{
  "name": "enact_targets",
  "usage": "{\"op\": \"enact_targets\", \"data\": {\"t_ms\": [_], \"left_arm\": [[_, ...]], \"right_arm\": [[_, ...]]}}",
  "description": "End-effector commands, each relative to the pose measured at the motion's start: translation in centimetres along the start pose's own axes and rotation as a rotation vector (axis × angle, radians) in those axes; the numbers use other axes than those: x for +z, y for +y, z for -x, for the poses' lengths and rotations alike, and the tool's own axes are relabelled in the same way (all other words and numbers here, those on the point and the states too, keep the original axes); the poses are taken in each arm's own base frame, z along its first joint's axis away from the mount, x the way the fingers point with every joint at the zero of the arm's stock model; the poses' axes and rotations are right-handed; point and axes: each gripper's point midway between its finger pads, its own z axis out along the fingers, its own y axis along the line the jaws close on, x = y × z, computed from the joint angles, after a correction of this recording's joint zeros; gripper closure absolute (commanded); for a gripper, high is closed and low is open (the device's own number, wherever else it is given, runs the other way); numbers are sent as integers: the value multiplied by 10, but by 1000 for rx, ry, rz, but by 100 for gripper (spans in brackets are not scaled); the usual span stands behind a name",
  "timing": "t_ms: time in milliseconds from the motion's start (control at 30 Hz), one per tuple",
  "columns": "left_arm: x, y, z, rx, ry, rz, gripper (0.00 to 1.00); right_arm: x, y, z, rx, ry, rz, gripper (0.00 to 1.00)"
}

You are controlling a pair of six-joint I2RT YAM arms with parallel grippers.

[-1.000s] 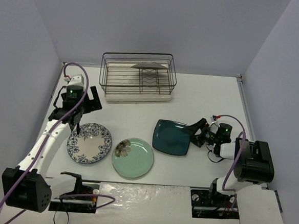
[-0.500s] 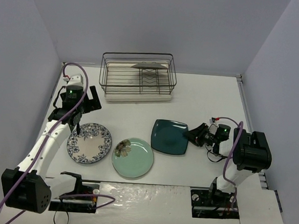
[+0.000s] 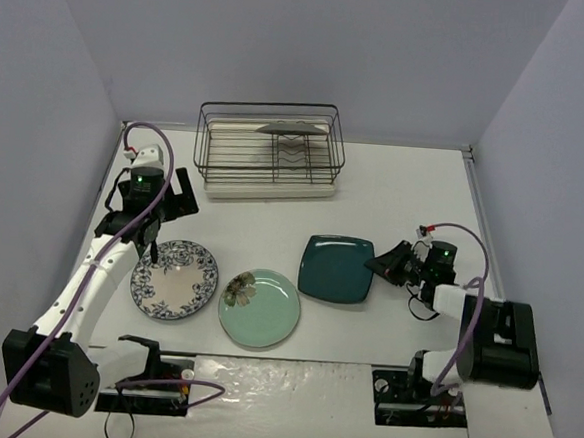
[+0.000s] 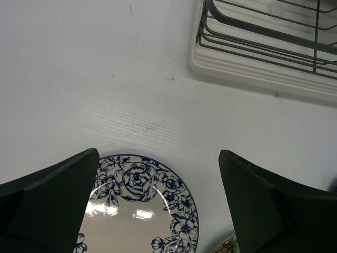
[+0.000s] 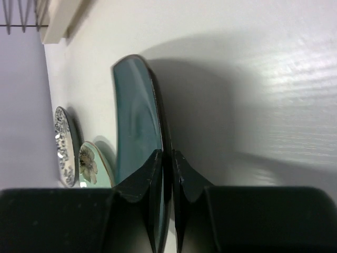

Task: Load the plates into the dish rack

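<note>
Hard to make out: grey shape (image 3: 292, 130) standing inside rack (image 3: 216, 160) at 12 o'clock of table (image 3: 404, 187). In left wrist view, blue-flowered plate (image 4: 138, 211) cut off by bottom edge, rack cropped at 1 o'clock. In right wrist view, teal plate (image 5: 138, 126) seen edge-on, near end hidden behind fingers (image 5: 139, 182). Right pincer (image 5: 166, 157) nearly closed, pinching teal plate's rim on its 3 o'clock side; plate at 3 o'clock of table. Left pincer (image 4: 158, 155) spread wide, holding nothing, hanging above blue-flowered plate at 8 o'clock. Green plate (image 3: 259, 308) at 6 o'clock, just beside.
</note>
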Motion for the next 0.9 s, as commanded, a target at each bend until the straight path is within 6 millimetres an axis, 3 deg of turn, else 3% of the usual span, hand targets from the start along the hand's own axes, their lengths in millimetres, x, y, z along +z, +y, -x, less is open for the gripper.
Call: {"op": "enact_targets", "data": {"t_ms": [0, 67, 133, 200, 233, 433, 533, 600, 667, 867], "left_arm": [[-12, -7, 28, -11, -94, -24, 3], [-11, -7, 29, -14, -96, -25, 3], [-11, -7, 28, -15, -94, -23, 3], [-11, -7, 29, -15, -93, -25, 3], [-11, -8, 29, -15, -93, -26, 3], [-15, -5, 31, -14, -102, -19, 3], [-16, -5, 33, -16, -113, -20, 3], [-15, -5, 32, -16, -113, -18, 3], [-14, -4, 31, -13, -108, -12, 3], [-16, 2, 32, -10, -107, 22, 3]], "right_arm": [[-33, 69, 59, -335, -210, 4, 100], [-57, 107, 88, -448, -335, -7, 100], [-70, 147, 91, -556, -375, 29, 100], [-78, 162, 97, -609, -397, -1, 100], [-82, 182, 102, -644, -417, 20, 100], [-84, 241, 123, -816, -470, 9, 100], [-90, 289, 139, -954, -535, 19, 100], [-104, 336, 154, -1020, -629, 35, 100], [-99, 367, 152, -1151, -654, 46, 100], [-55, 414, 174, -1447, -594, -131, 100]]}}
